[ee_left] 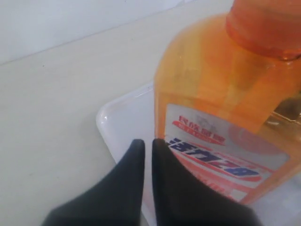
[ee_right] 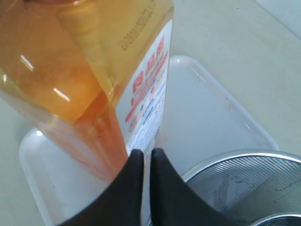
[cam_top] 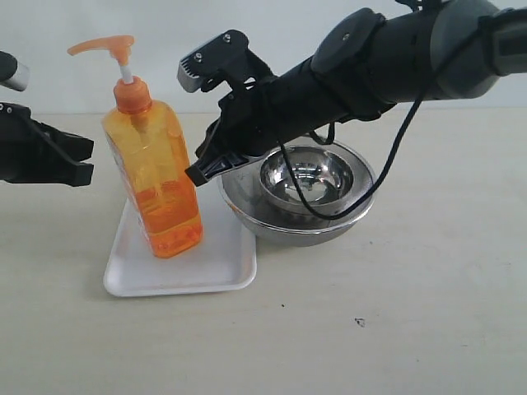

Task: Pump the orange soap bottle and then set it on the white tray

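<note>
Orange soap bottle (cam_top: 156,177) stands upright on the white tray (cam_top: 218,267), pump nozzle twd the left of the ext view; around it, big to small: pale table (cam_top: 395,321); my R arm (cam_top: 370,58) reaching across above two nested steel bowls (cam_top: 329,226), which sit just beside the tray's right edge. My R gripper (cam_top: 196,173) has its fingers pressed together w/ nothing between them, tips just beside the bottle's side at mid-height, can't tell if touching; my L gripper (cam_top: 87,162) is likewise closed & empty, hanging near the bottle's other side w/ a clear gap.
</note>
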{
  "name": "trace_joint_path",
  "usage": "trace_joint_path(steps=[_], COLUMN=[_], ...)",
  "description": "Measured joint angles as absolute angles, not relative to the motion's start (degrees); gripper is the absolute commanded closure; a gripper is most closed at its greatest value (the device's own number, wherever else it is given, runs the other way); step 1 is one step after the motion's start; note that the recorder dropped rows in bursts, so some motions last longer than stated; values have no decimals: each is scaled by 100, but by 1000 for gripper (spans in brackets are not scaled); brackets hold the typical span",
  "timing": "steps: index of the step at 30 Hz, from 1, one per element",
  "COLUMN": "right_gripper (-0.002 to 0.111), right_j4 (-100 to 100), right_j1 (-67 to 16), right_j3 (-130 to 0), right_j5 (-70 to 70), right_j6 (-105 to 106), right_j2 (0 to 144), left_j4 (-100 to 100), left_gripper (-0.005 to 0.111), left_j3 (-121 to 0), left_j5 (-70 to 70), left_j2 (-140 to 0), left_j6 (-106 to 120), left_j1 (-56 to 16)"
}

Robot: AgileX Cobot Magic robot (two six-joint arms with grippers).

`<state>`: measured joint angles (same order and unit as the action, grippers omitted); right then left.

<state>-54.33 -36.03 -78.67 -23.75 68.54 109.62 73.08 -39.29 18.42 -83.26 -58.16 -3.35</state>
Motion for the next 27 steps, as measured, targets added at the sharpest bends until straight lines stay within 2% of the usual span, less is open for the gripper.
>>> trace_joint_path(steps=[27], right_gripper=[108], right_j4=[-5592], right_j1=[-3603], right_j3=[-7867], right_j5=[-2724], right_j6=[6901], right_j2=[10962], left_j4=[6576], left_gripper=[102], left_j3=[-3986], left_j5=[2426], left_j2=[-8623], left_j6=[-4681], left_j1=[-335])
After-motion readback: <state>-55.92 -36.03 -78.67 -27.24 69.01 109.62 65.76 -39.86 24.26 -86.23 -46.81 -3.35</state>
